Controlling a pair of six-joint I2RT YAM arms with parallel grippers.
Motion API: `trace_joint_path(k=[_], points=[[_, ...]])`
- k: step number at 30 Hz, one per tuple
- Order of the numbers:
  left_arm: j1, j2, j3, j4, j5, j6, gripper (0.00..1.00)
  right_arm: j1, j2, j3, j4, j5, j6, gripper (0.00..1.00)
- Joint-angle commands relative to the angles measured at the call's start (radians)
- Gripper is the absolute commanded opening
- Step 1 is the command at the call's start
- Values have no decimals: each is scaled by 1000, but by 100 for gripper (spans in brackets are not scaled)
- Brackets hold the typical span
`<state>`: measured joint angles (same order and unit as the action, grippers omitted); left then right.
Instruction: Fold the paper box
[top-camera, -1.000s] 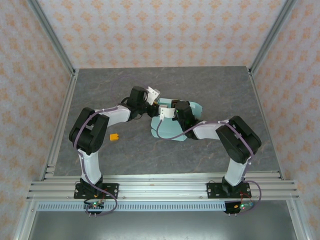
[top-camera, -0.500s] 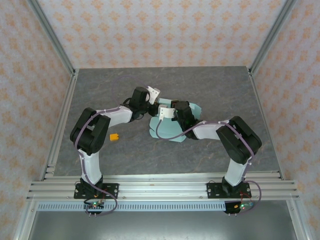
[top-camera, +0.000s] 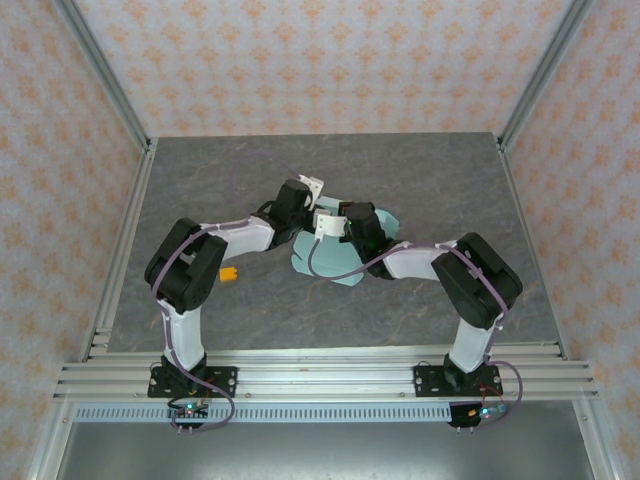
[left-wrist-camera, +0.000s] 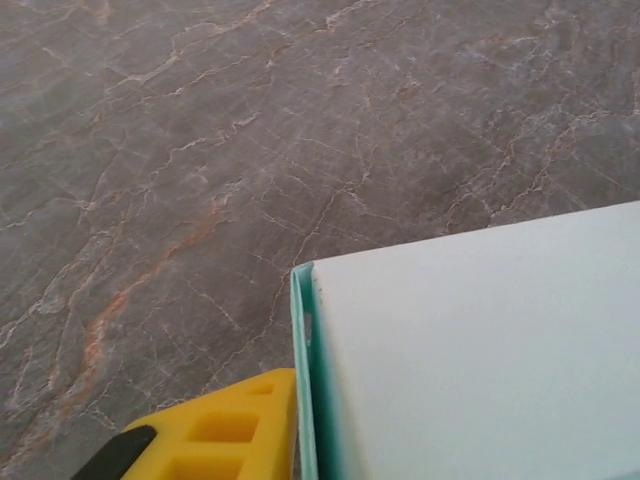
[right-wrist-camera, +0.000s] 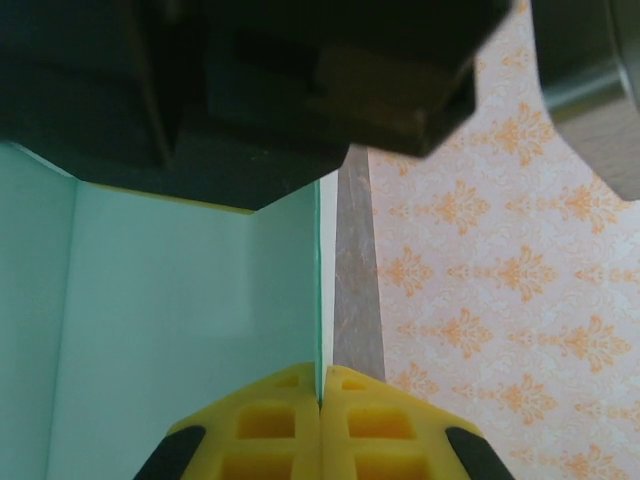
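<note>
Over 1 second the left gripper (top-camera: 310, 203) has barely moved, staying close beside the right gripper (right-wrist-camera: 320, 400). The left arm's elbow has shifted right and now sits just beside the small orange piece (top-camera: 230, 274). The paper box has slid slightly left, its near rounded flaps with it.

Reaching inward with both arms, elbows bent outward. Pinching the paper box (right-wrist-camera: 180, 300) edge with right claw (right-wrist-camera: 321, 390), yellow pads (right-wrist-camera: 270, 420) together. Holding left claw (top-camera: 312, 205) just beside right claw, one finger (left-wrist-camera: 215, 435) against card, other hidden.
</note>
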<state>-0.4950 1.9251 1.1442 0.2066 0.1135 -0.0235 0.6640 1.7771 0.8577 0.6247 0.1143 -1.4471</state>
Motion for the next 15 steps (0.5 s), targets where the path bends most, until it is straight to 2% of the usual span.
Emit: trace_joint_path(k=[1, 15], points=[[19, 15, 33, -33, -223, -56, 17, 34, -37, 7, -53, -31, 26, 0], [10, 28, 81, -142, -437, -261, 7, 48, -39, 10, -53, -7, 41, 0]])
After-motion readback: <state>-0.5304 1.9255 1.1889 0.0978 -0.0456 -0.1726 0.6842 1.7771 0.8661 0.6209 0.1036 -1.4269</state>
